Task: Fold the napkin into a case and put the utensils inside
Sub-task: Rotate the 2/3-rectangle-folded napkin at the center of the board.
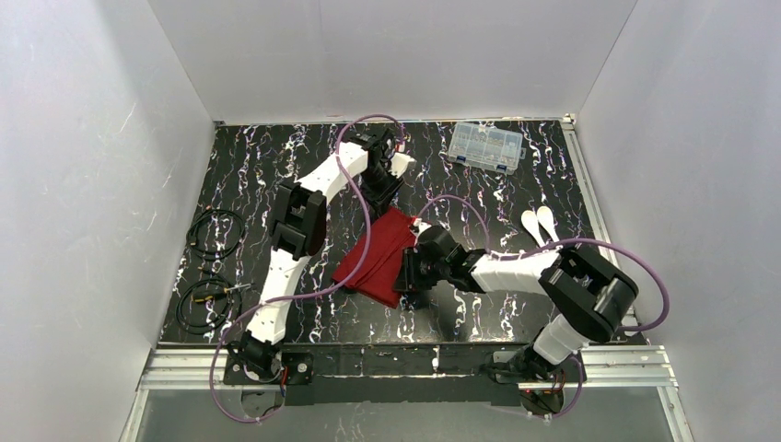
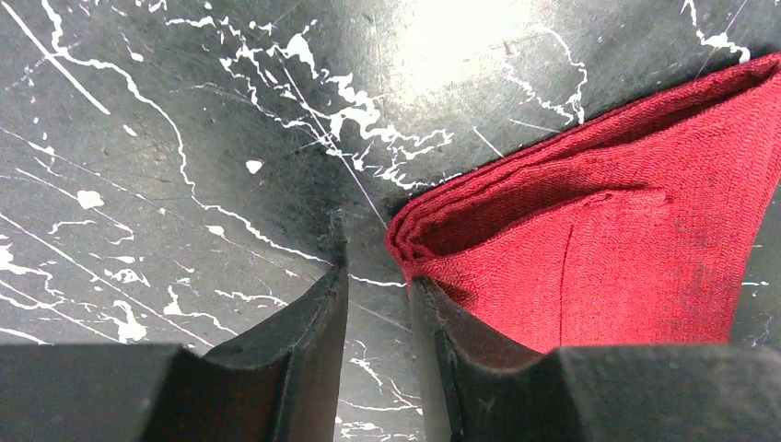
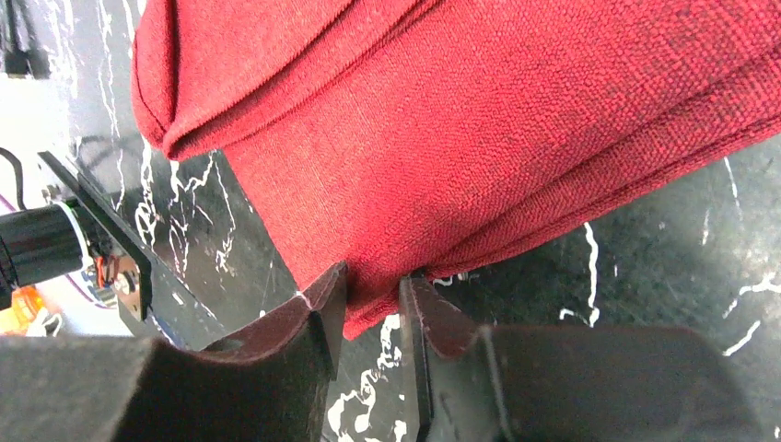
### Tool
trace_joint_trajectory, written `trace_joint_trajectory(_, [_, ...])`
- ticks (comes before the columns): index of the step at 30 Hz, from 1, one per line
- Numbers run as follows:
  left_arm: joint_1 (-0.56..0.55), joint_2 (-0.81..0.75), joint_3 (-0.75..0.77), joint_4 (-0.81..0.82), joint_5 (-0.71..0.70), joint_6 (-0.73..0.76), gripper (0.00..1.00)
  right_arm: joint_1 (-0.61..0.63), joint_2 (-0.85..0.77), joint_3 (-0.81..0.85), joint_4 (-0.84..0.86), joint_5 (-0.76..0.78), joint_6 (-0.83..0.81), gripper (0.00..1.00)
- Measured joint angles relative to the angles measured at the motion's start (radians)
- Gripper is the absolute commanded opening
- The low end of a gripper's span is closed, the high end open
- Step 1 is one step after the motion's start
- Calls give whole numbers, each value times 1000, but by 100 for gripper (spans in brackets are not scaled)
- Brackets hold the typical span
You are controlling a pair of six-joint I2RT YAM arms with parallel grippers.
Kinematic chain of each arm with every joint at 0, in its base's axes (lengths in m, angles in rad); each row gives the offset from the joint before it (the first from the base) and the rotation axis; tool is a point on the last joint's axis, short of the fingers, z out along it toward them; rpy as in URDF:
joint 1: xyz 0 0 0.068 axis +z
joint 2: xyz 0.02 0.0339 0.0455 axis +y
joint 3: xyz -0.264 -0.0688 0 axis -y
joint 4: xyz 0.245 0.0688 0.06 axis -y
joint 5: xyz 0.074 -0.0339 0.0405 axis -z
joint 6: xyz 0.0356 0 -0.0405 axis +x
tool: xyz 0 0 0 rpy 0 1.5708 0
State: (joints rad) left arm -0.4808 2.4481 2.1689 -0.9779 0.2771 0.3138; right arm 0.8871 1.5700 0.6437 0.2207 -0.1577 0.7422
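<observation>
The deep red napkin lies folded into a layered oblong on the black marbled table. My left gripper points down at its far corner. In the left wrist view its jaws stand slightly apart over bare table, with the napkin's folded corner touching the outside of the right finger. My right gripper is at the napkin's near right edge. In the right wrist view a corner of the napkin lies between its parted fingertips, not pinched. Two white utensils lie on the table to the right, apart from both grippers.
A clear plastic compartment box sits at the back right. Two coiled black cables lie at the left. White walls close in the table on three sides, and a metal rail runs along the near edge.
</observation>
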Motion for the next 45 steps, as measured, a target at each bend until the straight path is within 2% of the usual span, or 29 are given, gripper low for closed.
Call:
trace_joint_trajectory(4, [-2, 11, 32, -22, -19, 10, 38, -3, -55, 9, -116, 4, -28, 38])
trace_joint_trajectory(7, [16, 11, 72, -56, -40, 16, 49, -45, -157, 11, -219, 2, -67, 37])
trace_joint_trajectory(10, [55, 8, 151, -85, -51, 19, 52, -140, -216, 51, -281, -4, -114, 37])
trace_joint_trajectory(13, [119, -47, 156, -98, -51, 23, 52, -276, -168, 156, -291, -10, -169, 36])
trace_joint_trajectory(15, [152, -119, 88, -105, -38, 27, 51, -336, -100, 231, -285, -10, -197, 35])
trace_joint_trajectory(19, [197, -339, -201, -130, 35, 37, 49, -393, 116, 422, -253, -33, -243, 32])
trace_joint_trajectory(23, [156, -525, -523, -154, 132, 47, 48, -394, 261, 516, -213, -61, -257, 32])
trace_joint_trajectory(25, [120, -578, -636, -156, 166, 48, 48, -392, 295, 536, -211, -70, -259, 32])
trace_joint_trajectory(30, [17, -615, -740, -144, 192, 51, 45, -385, 383, 621, -211, -79, -284, 30])
trace_joint_trajectory(33, [-35, -615, -778, -114, 192, 50, 44, -382, 391, 616, -214, -59, -298, 30])
trace_joint_trajectory(45, [-121, -559, -914, 26, 51, 69, 34, -403, 320, 421, -133, 2, -286, 26])
